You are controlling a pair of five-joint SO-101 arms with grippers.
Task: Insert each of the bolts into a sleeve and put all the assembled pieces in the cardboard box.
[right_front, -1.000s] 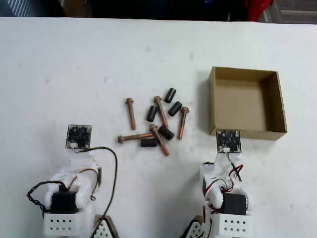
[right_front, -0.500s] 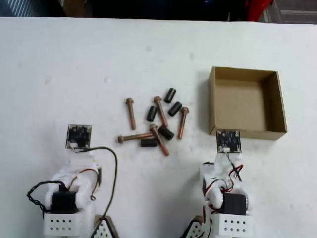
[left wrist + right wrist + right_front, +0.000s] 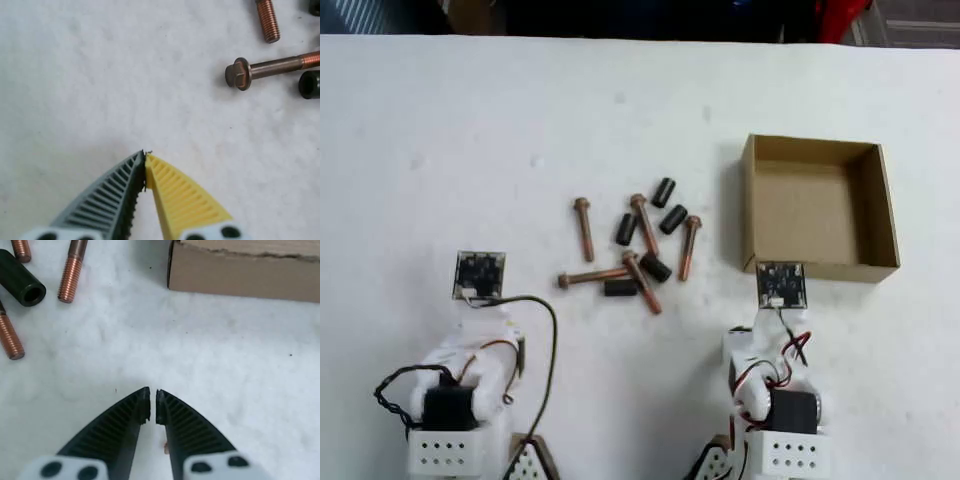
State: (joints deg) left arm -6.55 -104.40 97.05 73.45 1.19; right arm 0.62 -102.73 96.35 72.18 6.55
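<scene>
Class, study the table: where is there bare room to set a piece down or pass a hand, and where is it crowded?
Bare table lies left of the bolts, along the far edge, and right of the cardboard box. The box floor is free. Crowded: the bolts and sleeves overlap mid-table, with a narrow gap to the box.

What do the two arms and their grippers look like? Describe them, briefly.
Both arms are white plastic with black motors. The left arm carries a looping black cable; the right arm has red and black wires. The left gripper has one grey and one yellow ribbed finger; the right gripper has two black ones.
</scene>
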